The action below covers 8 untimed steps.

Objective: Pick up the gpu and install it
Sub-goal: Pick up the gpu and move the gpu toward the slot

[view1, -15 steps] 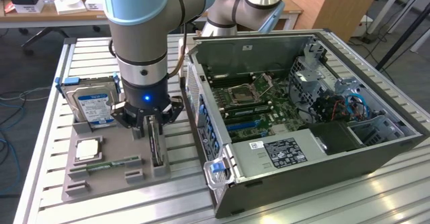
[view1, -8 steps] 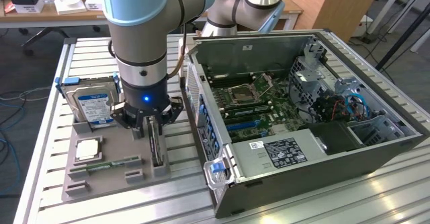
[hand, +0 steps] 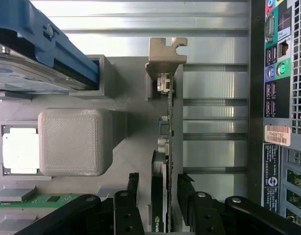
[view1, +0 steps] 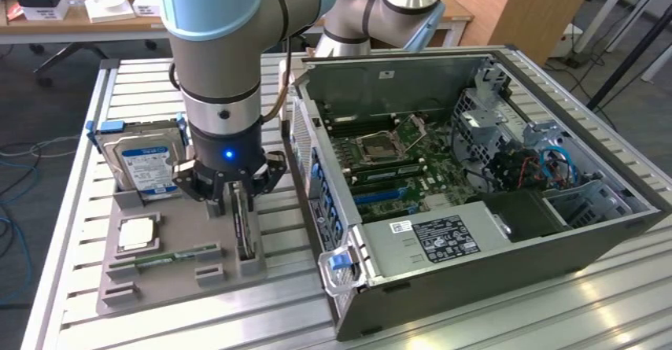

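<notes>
Clearance around the gpu (hand: pixel 170 127) is tight. It stands on its long edge in a narrow slot at the side of the grey tray (hand: pixel 136 98) nearest the computer case (hand: pixel 278 98). A strip of slatted surface (hand: pixel 214 29) is the open room between card and case. Its long axis runs parallel to the case's port-bearing face. The silvery bracket (hand: pixel 167 49) sits at one end, raised clear of the tray. The other end passes between the jaws of the end effector (hand: pixel 159 178).

The end effector is partly closed. Its black fingers (hand: pixel 133 196) straddle the card, with a sliver of tray showing between one finger and the card's face.

In the exterior view, the end effector (view1: pixel 236 208) hangs straight down over the upright gpu (view1: pixel 245 228), just beside the open case (view1: pixel 504 248).

Farther from the case than the card, a raised grey block (hand: pixel 74 142) stands on the tray. Beyond it lie a processor (view1: pixel 138 233), a green memory stick (view1: pixel 168 259) and a hard drive (view1: pixel 147 167) propped on edge.
</notes>
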{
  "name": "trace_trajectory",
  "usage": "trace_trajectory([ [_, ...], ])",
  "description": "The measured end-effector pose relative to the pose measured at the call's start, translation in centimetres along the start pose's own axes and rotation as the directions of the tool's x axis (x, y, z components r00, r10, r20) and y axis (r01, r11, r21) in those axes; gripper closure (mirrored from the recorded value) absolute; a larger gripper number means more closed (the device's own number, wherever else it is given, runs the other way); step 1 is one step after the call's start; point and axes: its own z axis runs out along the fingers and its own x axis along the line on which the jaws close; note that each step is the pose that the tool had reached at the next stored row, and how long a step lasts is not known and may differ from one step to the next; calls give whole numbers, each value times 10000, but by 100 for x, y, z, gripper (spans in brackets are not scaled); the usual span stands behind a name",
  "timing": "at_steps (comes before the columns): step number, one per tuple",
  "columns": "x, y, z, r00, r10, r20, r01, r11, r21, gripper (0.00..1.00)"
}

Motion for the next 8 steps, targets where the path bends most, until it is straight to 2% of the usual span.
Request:
trace_trajectory([
  [2, 0, 0, 0, 10000, 0, 0, 0, 10000, 0, 57],
  [3, 0, 0, 0, 10000, 0, 1, 0, 10000, 0, 64],
  [8, 0, 0, 0, 10000, 0, 0, 0, 10000, 0, 64],
])
